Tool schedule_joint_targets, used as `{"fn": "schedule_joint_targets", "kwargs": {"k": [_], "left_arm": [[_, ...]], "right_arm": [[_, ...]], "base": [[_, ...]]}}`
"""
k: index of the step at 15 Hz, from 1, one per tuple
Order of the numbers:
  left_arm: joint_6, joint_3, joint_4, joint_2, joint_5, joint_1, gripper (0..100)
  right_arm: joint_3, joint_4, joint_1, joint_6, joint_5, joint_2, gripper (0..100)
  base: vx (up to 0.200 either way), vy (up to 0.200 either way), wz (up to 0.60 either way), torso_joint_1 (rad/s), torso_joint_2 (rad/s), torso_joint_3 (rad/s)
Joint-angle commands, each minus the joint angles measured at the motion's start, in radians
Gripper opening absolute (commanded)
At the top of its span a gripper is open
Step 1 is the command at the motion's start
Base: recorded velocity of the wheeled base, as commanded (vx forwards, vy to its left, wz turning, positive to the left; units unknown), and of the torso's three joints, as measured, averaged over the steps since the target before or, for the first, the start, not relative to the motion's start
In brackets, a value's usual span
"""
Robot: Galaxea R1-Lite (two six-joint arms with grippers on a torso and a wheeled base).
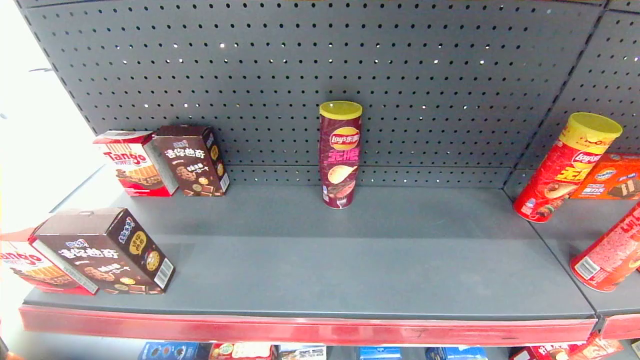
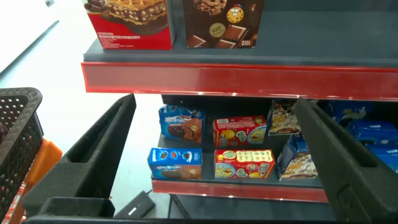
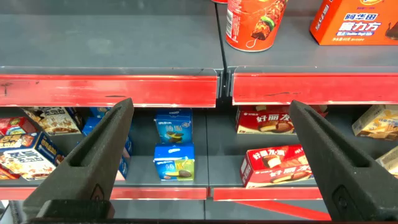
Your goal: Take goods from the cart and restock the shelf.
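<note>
Both grippers hung low, beneath the shelf's front edge, and neither held anything: the left gripper had its fingers spread wide, and so did the right gripper. I took the black basket beside the left arm for the cart. Its contents were hidden from me, so a blind grab there could have closed on its wall. Any rise from that height risked catching the red lip. Up on the grey shelf, the brown cookie box and red wafer box crowded the front left corner. The maroon chip can stood upright and alone at the back, easy to topple with a careless reach.
</note>
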State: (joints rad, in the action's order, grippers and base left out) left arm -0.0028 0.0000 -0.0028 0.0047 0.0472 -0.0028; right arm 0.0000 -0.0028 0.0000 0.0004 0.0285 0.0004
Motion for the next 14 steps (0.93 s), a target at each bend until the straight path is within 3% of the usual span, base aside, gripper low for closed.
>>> {"fn": "schedule_joint_targets", "kwargs": {"k": [1,13,14], "left_arm": [[0.0,0.0,0.0,0.0,0.0,0.0,100],[0.0,0.0,0.0,0.0,0.0,0.0,100],[0.0,0.0,0.0,0.0,0.0,0.0,100]], "right_arm": [[0.0,0.0,0.0,0.0,-0.001,0.001,100],[0.0,0.0,0.0,0.0,0.001,0.001,100],[-0.002,0.001,0.0,0.0,0.001,0.001,100]], "base": [[0.0,0.0,0.0,0.0,0.0,0.0],[0.0,0.0,0.0,0.0,0.0,0.0],[0.0,0.0,0.6,0.002,0.0,0.002]]}}
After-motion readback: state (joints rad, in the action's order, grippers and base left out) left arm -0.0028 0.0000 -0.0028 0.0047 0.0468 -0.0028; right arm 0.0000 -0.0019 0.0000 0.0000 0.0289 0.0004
